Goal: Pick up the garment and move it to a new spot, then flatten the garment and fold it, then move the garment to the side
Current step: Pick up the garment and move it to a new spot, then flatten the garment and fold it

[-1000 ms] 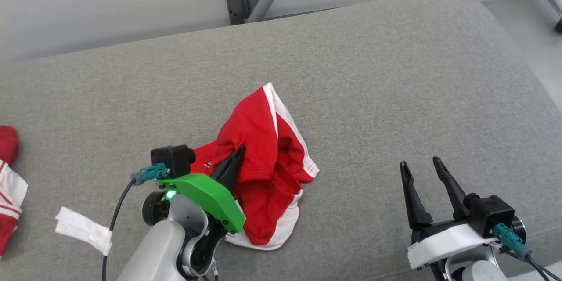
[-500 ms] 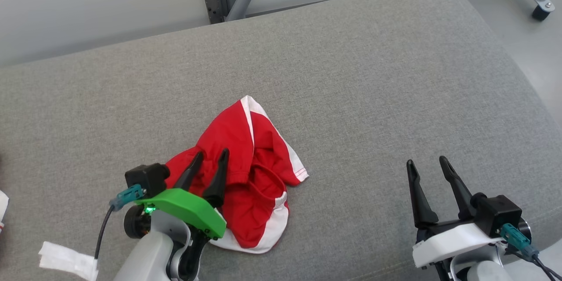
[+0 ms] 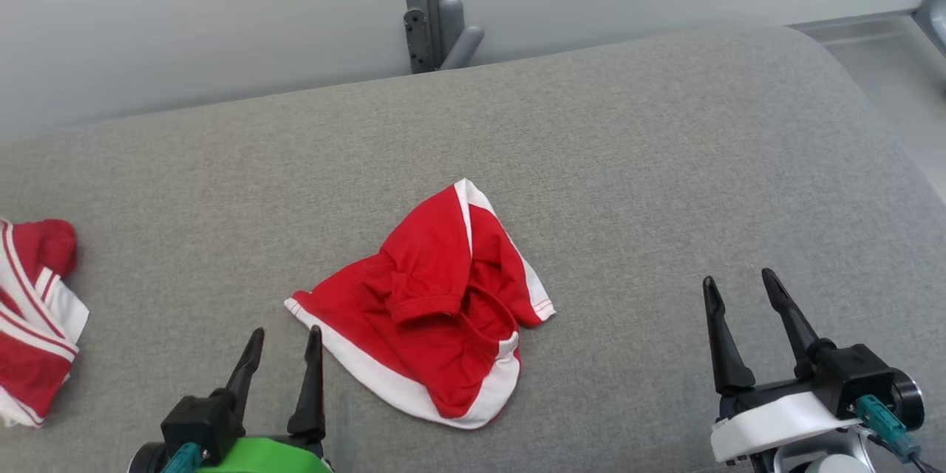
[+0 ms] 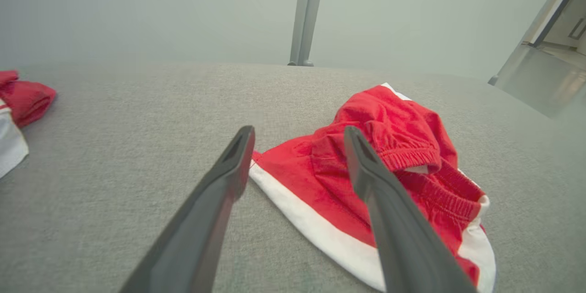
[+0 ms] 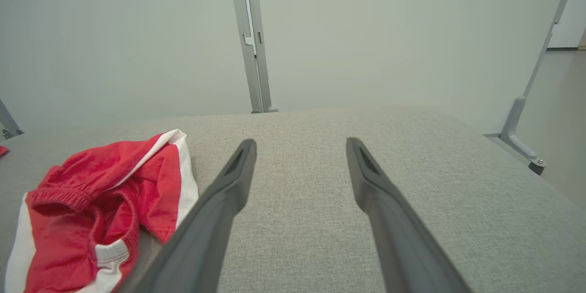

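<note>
- cushion (image 3: 665,162): grey and broad, with bare working room on every side of its middle. I judge that is why the garment (image 3: 429,310) lies there.
- garment: red shorts with white trim, in the middle of the cushion, between my two grippers and nearer the left one. It is crumpled, not flat. One leg is thrown up and over, the waistband (image 3: 488,307) gapes on the right half, and a white hem (image 3: 369,369) runs along the near edge. Nothing holds it; it rests by its own weight.
- spare clothes (image 3: 33,310): a red and white heap at the far left edge, well apart (not my concern here, I think).
- left gripper (image 3: 286,331): fingers (image 4: 229,169) spread wide with nothing between them. It sits low over the cushion, tips just beside the garment's near left corner. I cannot tell if they touch it.
- right gripper (image 3: 740,278): also wide open and empty, over bare cushion well apart on the right.

Judgement: the placing step looks done and flattening comes next. Two empty grippers flanking the garment suit that, since each could take a side. The left end of the hem is the nearest clean edge. The risk is pinching two layers at the folded leg, which would drag the bunch rather than spread it.
</note>
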